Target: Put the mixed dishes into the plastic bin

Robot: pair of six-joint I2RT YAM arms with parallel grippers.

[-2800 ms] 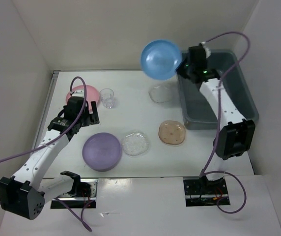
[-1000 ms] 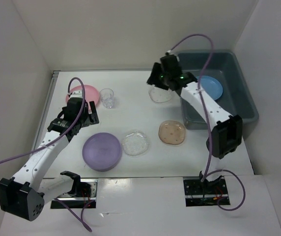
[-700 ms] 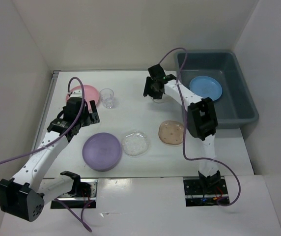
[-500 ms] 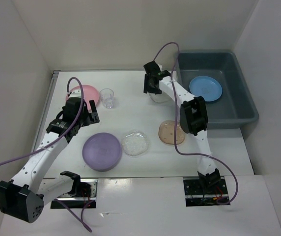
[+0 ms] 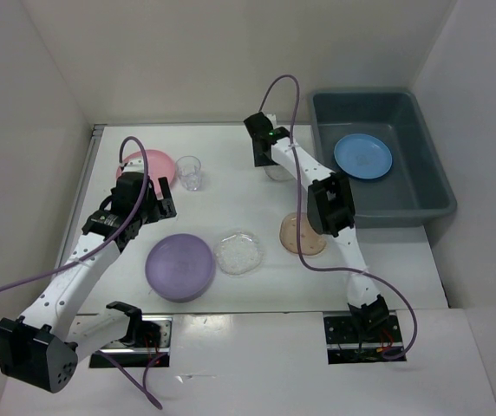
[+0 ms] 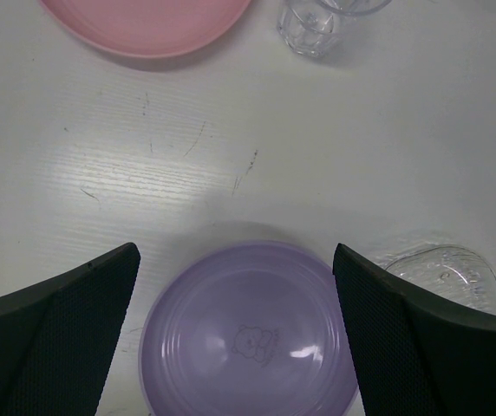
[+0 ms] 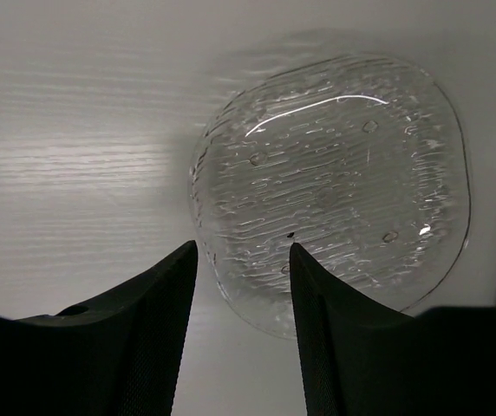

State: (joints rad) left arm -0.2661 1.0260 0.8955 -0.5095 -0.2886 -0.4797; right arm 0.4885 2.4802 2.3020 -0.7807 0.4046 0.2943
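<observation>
The blue plate (image 5: 363,157) lies in the plastic bin (image 5: 404,211) at the far right corner of the desk (image 5: 231,199); six dishes lie outside. The right claw (image 7: 241,260), narrowly parted and empty, hovers over the far-edge clear plate (image 7: 335,182); the left claw (image 6: 235,251), spread wide, hangs above the purple plate (image 6: 248,334).

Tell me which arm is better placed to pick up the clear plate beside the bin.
Right. The right gripper hangs open just above the edge of the clear plate, close to the plastic bin. The left gripper is open above the purple plate, far to the left.
</observation>
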